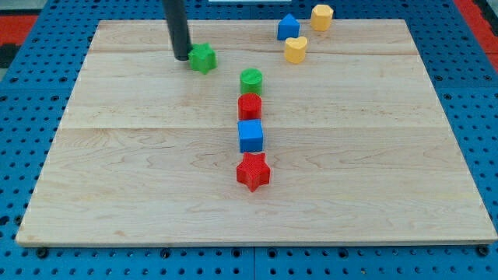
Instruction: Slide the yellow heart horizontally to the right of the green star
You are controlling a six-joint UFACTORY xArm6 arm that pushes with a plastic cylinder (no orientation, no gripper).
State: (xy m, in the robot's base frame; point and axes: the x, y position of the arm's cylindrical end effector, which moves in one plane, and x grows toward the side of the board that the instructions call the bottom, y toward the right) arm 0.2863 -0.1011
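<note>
Red star (253, 171) nearest view's bottom; above it blue cube (250, 135), red block (250, 106), green cylinder (251, 79) in column. Rod upright, tip (181, 57) touching green star (203, 57) from view's left. No pincer fitted. Yellow heart (296, 49) well right, beside blue block (288, 28), yellow block (321, 16).

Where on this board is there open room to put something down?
Free: the view's left, below my tip and green star, and the view's right of the red star. Crowded: the central column up to the green cylinder, and the yellow heart cluster at top.
</note>
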